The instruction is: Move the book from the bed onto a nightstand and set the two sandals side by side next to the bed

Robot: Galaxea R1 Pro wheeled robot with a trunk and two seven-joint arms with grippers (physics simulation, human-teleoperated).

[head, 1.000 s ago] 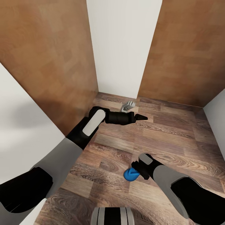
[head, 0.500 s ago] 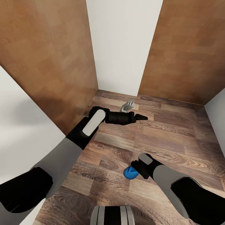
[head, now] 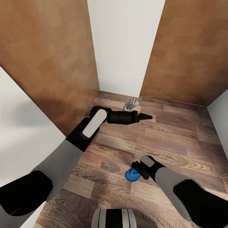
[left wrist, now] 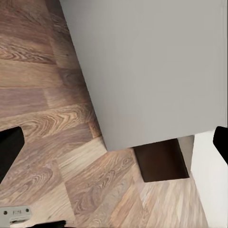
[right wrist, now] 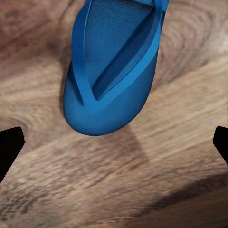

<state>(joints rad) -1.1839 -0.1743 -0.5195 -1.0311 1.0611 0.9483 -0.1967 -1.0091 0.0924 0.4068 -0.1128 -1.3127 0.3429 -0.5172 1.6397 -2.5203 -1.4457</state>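
Right gripper [head: 136, 172] hangs wide open, empty, over the blue sandal [right wrist: 111, 71] (left jaws unclear), so drop straight down and pinch its edge.

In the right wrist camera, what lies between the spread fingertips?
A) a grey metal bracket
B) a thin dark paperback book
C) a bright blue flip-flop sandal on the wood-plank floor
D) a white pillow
C: the right wrist view shows the bright blue flip-flop sandal with its thong strap lying on the brown wood-plank floor.

Bright, even, glare-free light; a soft shadow darkens the brown wood-plank floor [right wrist: 142, 142] beside the bright blue flip-flop sandal [right wrist: 111, 71]; wide-angle edge stretching.
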